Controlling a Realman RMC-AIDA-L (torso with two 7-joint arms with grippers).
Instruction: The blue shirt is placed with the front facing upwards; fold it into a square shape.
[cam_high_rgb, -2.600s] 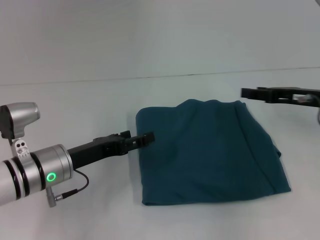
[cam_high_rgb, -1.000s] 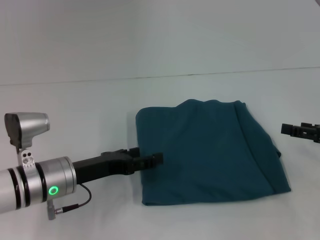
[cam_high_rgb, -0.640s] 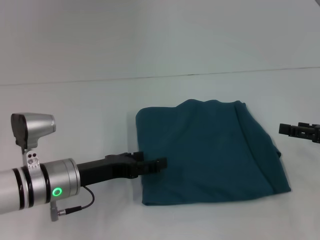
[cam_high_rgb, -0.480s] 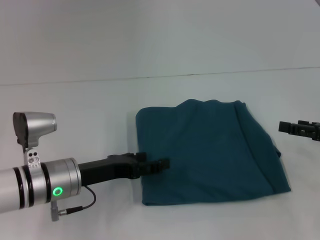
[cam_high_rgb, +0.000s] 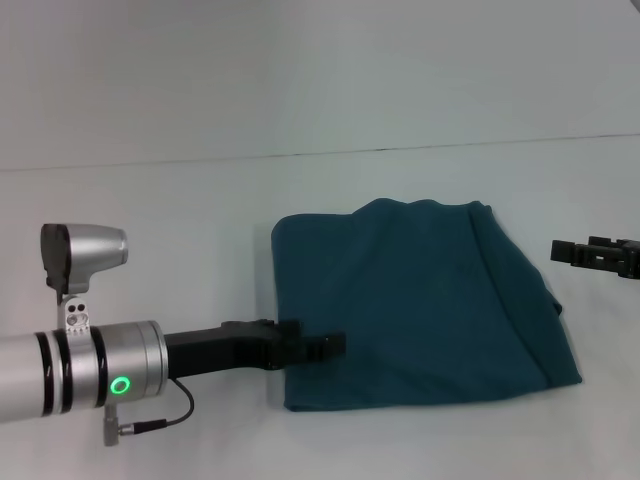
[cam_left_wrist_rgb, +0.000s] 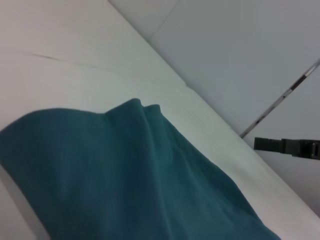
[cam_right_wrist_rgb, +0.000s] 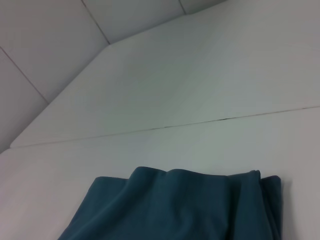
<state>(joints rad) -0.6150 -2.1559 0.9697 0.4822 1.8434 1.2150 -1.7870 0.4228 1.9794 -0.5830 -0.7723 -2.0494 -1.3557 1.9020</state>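
Note:
The blue shirt (cam_high_rgb: 430, 300) lies on the white table as a folded, roughly square teal pad with only plain fabric showing. It also fills the lower part of the left wrist view (cam_left_wrist_rgb: 125, 175) and the bottom of the right wrist view (cam_right_wrist_rgb: 175, 205). My left gripper (cam_high_rgb: 335, 344) reaches in from the left, its tip over the shirt's left edge near the front corner. My right gripper (cam_high_rgb: 558, 250) hovers off the shirt's right side, apart from the cloth, and shows far off in the left wrist view (cam_left_wrist_rgb: 257, 144).
The white table (cam_high_rgb: 180, 230) spreads around the shirt, and a seam (cam_high_rgb: 400, 150) runs across it behind the shirt. A grey wall (cam_high_rgb: 320, 60) rises beyond. A thin cable (cam_high_rgb: 170, 415) hangs under my left forearm.
My left gripper has slid toward the table's front along the shirt's left edge and a little further over the cloth. My right gripper came down from the back and shifted right.

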